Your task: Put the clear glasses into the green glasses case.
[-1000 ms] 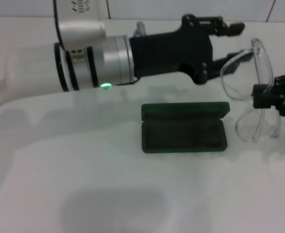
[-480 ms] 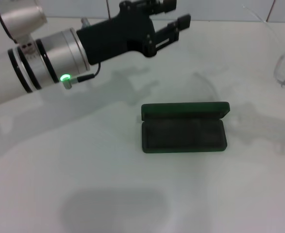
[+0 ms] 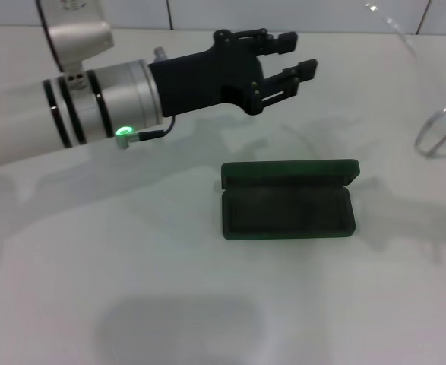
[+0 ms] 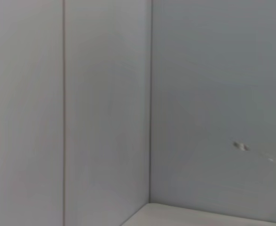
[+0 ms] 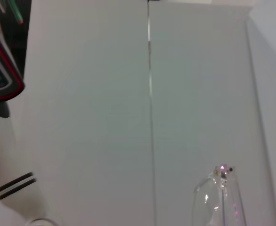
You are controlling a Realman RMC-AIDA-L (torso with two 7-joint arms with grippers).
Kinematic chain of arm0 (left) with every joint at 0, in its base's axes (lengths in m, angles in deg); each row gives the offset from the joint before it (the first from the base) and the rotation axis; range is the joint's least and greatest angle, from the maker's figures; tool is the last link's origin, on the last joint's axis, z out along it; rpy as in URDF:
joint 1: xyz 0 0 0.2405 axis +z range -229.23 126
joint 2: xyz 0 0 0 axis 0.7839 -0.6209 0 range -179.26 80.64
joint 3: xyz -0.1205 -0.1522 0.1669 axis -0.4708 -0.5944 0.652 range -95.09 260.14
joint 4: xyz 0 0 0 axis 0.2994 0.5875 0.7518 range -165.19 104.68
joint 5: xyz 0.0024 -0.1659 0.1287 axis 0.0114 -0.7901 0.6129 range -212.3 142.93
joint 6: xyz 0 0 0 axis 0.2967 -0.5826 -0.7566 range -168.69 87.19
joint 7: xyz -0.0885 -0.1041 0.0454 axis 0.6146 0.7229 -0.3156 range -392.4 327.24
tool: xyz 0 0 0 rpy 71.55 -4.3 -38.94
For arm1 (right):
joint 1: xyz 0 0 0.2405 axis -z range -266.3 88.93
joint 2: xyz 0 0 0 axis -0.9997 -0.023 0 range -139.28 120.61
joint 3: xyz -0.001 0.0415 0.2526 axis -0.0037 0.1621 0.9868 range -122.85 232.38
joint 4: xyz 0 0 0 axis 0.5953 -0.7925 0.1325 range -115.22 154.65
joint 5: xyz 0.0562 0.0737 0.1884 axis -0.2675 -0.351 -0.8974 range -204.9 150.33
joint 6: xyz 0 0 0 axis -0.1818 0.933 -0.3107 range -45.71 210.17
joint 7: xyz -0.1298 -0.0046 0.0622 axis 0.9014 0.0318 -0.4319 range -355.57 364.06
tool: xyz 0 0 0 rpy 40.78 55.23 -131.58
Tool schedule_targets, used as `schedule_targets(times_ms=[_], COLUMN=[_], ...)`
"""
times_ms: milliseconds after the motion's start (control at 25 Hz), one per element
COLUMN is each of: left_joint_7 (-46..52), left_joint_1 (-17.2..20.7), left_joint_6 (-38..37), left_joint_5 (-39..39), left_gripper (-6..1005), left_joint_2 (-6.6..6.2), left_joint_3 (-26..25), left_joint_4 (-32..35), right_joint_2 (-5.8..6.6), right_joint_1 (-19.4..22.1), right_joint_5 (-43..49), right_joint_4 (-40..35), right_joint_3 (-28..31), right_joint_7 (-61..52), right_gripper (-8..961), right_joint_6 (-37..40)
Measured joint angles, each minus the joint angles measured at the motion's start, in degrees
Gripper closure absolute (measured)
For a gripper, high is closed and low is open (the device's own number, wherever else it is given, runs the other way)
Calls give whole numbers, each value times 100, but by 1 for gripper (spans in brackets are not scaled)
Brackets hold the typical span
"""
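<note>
in the head view the green glasses case (image 3: 287, 199) lies open on the white desk (image 3: 131, 289), lid back and dark lining bare, while the left end effector (image 3: 291, 59) hovers above and behind it with its black fingers spread and nothing between them. the clear glasses (image 3: 439, 129) hang at the right edge, off the desk and well apart from the case; the right end effector is out of sight there. the left wrist view shows only wall panels and a desk corner; the right wrist view shows the clear glasses against a wall, not that arm's fingers.

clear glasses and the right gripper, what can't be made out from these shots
- clear glasses: head view, cut off by the right edge; only part of a lens and an arm show.
- right gripper: outside the head view; the right wrist view shows glasses against wall, so grip unknown.
- left gripper: open above the green glasses case; left wrist view shows only wall and a desk corner.
</note>
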Motion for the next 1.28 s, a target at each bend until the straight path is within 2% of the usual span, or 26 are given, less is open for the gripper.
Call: schedule_targets(times_ms=[160,360,800,1280], left_joint_7=[1,3,55,27], left_joint_1=[-318,-482,-463,-440], left_joint_6=[-38,-95,-1064,-1243], left_joint_5=[-1,-74,-469,-527], left_gripper=[497,497,496,496], left_joint_2=[10,33,2,17], left_joint_3=[91,500,324,180], left_joint_4=[-216,-117,0,67], right_joint_2=[-46,-84,-49,-2], right_joint_1=[-13,-62,-145,-201], right_joint_5=[-10,15,16,36], right_joint_4=[98,310,847,944], right_joint_3=[-221,-298,-289,-298], right_joint_7=[31,130,362,436], right_gripper=[866,866,866,867], right_joint_6=[0,-8,-111,-263])
